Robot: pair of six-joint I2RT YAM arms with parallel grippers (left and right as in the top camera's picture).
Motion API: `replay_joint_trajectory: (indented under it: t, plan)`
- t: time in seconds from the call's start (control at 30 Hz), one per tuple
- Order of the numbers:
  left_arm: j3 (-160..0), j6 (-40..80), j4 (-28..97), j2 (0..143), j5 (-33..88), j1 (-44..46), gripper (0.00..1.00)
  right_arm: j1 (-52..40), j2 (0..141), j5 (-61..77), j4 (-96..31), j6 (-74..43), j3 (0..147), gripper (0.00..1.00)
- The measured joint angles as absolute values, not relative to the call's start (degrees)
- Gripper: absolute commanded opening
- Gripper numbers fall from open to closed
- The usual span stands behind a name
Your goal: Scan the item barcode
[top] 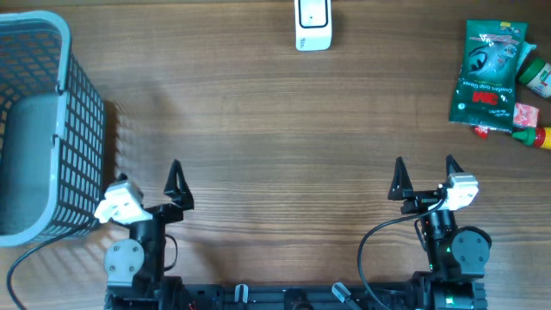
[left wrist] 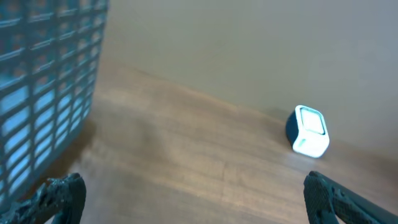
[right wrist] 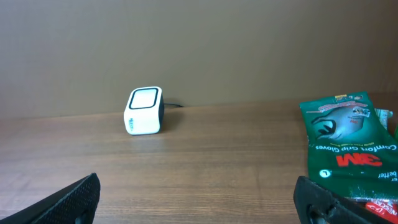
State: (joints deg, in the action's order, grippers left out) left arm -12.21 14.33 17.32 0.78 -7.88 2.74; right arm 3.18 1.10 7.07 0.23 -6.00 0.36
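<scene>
Two grippers sit at the 6 o'clock edge, left gripper [left wrist: 193, 198] and right gripper [top: 424, 174], both with jaws spread wide and empty. Bare table [top: 284, 129] runs open from them to the scanner [top: 312, 24] at 12 o'clock. A basket [top: 65, 52] walls off 9 o'clock, close beside the left arm. The green glove packet [top: 488, 73] lies flat at 2 o'clock, with small items [top: 527, 120] crowding its right and lower edges.

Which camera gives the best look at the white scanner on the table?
The right wrist view: the scanner is whole and sharp, with its window and side showing. Overhead sees the scanner only from above, cut by the frame's top edge. The left wrist view shows the scanner blurred.
</scene>
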Motion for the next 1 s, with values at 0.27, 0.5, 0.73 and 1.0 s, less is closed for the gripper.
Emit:
replay_joint_trajectory:
  t: [0.27, 0.5, 0.73, 1.0]
  plan:
    - [-7.35, 8.27, 12.53, 0.78, -5.41, -0.97, 1.00, 3.18, 1.10, 7.07, 0.23, -6.00, 0.36, 1.00]
    - [-1.02, 4.05, 4.67, 0.78, -4.58, -1.15, 1.00, 3.18, 1.10, 7.07, 0.23, -6.00, 0.36, 1.00]
    - [-0.80, 2.76, 4.10, 0.78, -4.34, -1.19, 1.00, 3.18, 1.10, 7.07, 0.23, -6.00, 0.36, 1.00]
    - [-0.80, -3.05, 4.34, 0.78, -1.10, -1.26, 1.00, 3.18, 1.10, 7.07, 0.23, -6.00, 0.36, 1.00]
